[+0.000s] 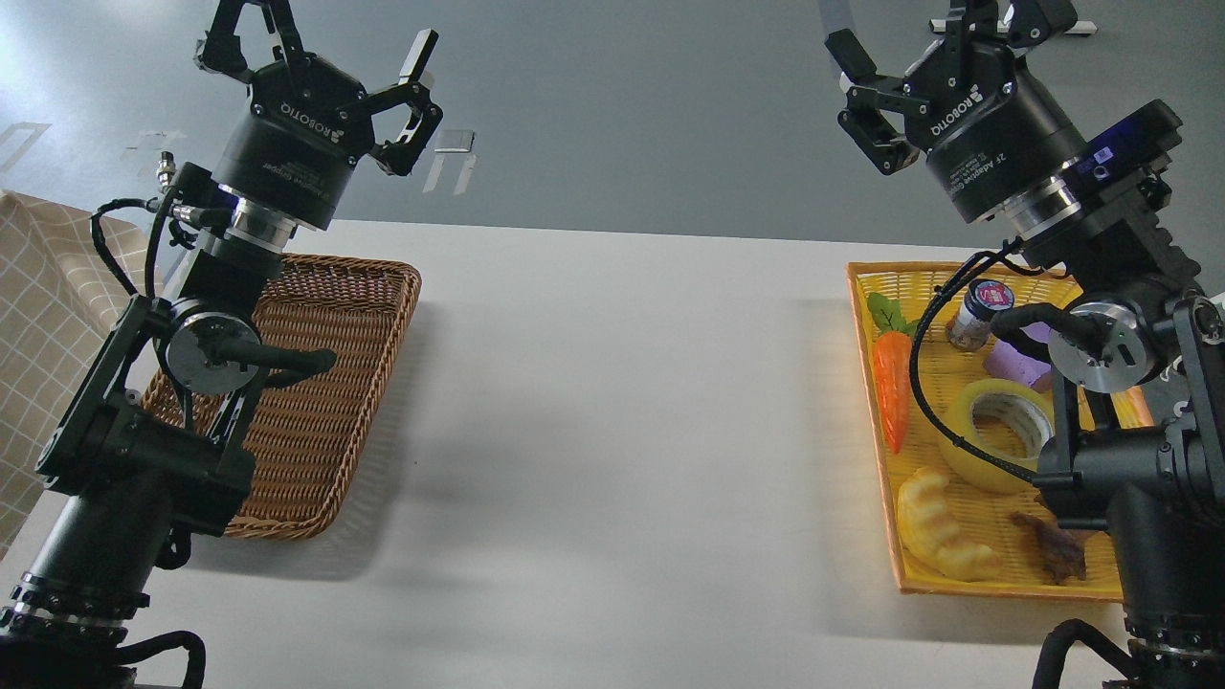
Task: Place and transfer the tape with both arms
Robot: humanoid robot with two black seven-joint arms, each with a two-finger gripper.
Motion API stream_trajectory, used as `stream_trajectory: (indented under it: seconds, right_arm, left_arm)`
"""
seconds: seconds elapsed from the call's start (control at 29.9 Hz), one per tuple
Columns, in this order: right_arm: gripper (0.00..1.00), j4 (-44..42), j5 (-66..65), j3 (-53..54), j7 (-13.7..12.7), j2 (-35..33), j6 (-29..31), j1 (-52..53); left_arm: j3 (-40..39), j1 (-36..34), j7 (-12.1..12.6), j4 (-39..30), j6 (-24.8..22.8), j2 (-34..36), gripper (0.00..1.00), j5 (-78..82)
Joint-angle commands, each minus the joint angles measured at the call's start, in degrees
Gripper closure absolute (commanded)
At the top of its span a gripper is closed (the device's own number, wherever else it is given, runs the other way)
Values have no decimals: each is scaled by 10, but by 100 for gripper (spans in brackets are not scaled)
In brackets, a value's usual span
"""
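Note:
The tape, a yellow roll with a grey-white core, lies in the yellow basket at the right, partly behind a black cable and my right arm. My right gripper is raised high above the basket's far end, open and empty, its far finger cut off by the top edge. My left gripper is raised above the far end of the brown wicker basket at the left, open and empty. Both grippers are well apart from the tape.
The yellow basket also holds a carrot toy, a pale croissant toy, a small jar, a purple block and a brown piece. A checked cloth hangs at the left. The white table lies between the baskets.

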Motion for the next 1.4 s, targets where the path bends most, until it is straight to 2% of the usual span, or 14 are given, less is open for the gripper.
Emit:
stream_trajectory:
  seconds: [0.0,1.37]
  right_arm:
    - [0,2,0,0,0,0,0,1]
    - [0,25,4,-36,1,0,7,-5]
  left_arm:
    - [0,-1,0,0,-1,-1,2,1]
    - [13,-1,7,-1,-23,-5,2,1]
